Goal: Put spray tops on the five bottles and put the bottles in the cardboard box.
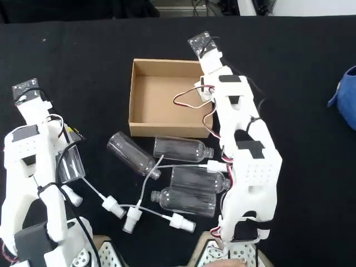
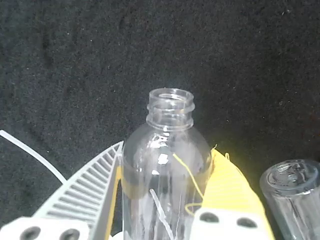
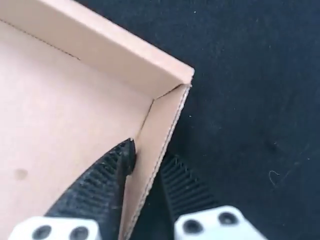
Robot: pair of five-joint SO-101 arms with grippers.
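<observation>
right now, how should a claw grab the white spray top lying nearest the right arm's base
Take the white plastic spray top by its stubby head, from straight above, closing across its width. It lies flat on the black table, and its thin dip tube, trailing sideways, looks too flexible to hold.

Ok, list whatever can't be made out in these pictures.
High view: blue object, cut off by the right edge.
High view: right wall of the cardboard box, partly covered by the right arm.
Left wrist view: lower body of the bottle in the left gripper, cut off by the frame edge.
</observation>
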